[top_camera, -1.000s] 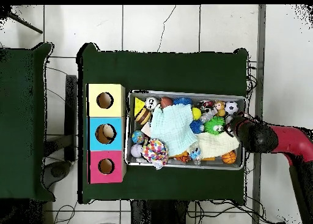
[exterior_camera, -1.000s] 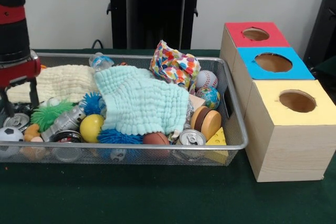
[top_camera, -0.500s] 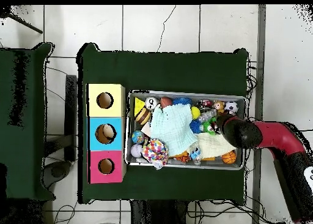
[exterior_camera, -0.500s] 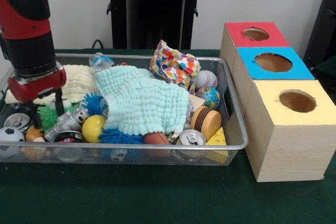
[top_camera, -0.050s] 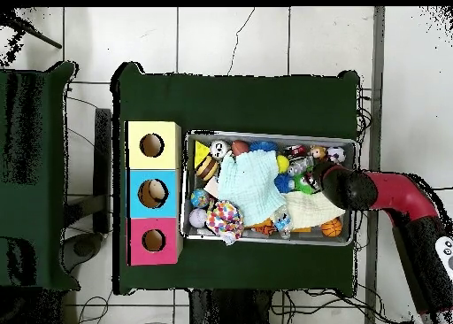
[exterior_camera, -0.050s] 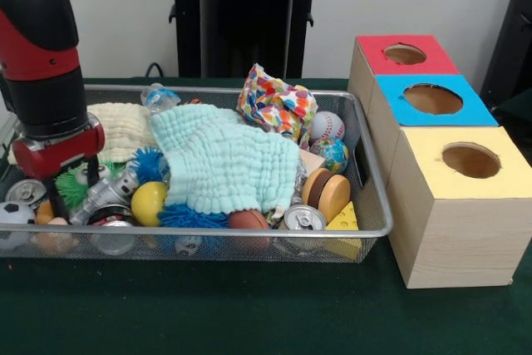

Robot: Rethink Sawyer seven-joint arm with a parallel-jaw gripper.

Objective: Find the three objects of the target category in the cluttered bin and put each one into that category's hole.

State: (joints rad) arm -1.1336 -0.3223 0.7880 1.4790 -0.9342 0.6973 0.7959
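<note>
Mint cloth (exterior_camera, -0.050s: 226, 164) draped across balls and cans in wire bin (exterior_camera, -0.050s: 366, 197).

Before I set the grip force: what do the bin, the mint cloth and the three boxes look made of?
Bin: shiny wire mesh, seemingly metal. Mint cloth: soft puckered fabric, likely cotton. Boxes: pale, wood-grained sides, possibly wood or printed board, with matte coloured tops.

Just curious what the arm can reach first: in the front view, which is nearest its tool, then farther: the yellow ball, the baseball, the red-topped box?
1. yellow ball, just right of the tool.
2. baseball, at the bin's right end.
3. red-topped box, outside the bin, far right.
</note>
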